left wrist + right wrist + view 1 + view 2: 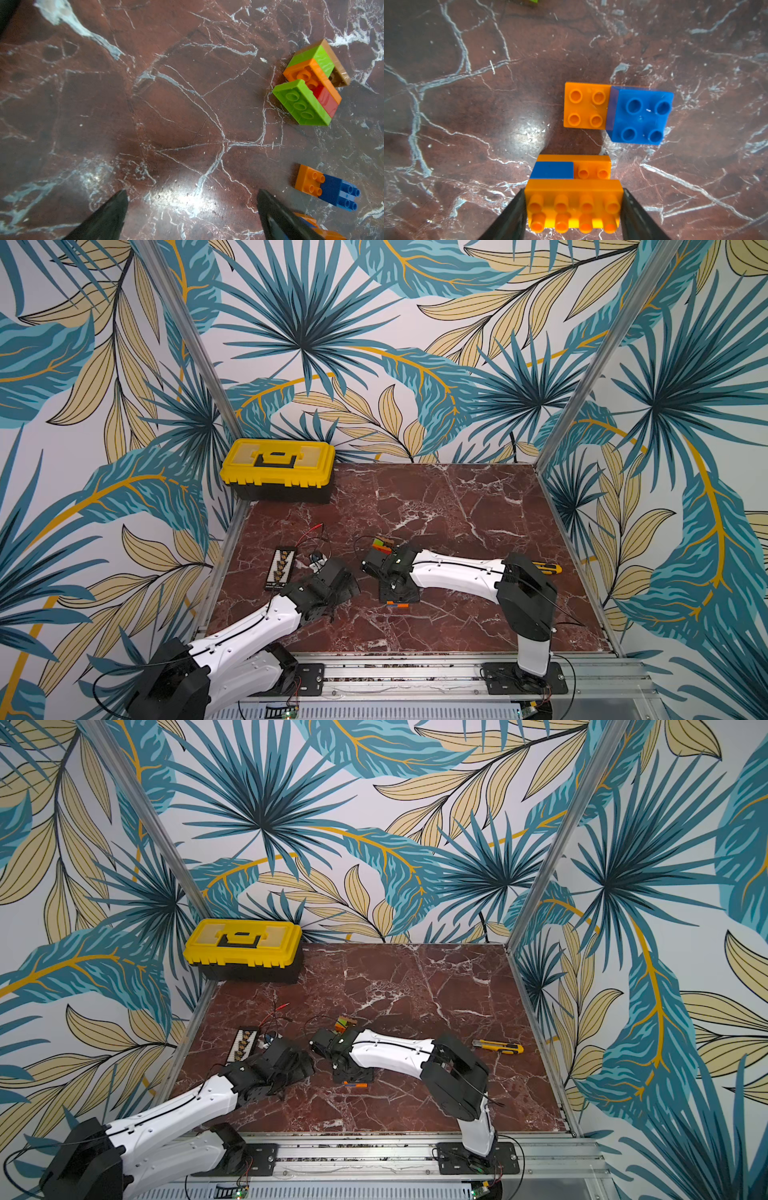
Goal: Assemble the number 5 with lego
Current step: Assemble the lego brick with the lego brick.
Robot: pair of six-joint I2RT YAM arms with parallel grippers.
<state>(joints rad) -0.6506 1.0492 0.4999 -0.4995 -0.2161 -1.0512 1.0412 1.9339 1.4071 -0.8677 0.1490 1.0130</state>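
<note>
Both top views: right gripper (395,593) points down at the marble table (478,510), with orange-and-blue lego (397,605) showing just under it. The green cluster (382,546) lies just beyond its wrist. The left gripper (345,589) sits beside it, apart from both; the right arm is the nearer. Left wrist view: left gripper (191,193) spread wide, nothing between the fingers. Green cluster (309,87) is ahead and well off to one side, and the loose orange-and-blue piece (326,187) is just outside one finger. Right wrist view: right gripper (573,191) partly closed, pinching the short ends of the striped cluster (573,182), whose long axis runs across the jaws. The loose piece (616,112) lies flat just ahead of the fingertips, not touching, its long axis parallel to the held cluster's and offset slightly toward one finger. Likely next: a short advance with a small sideways correction.
</note>
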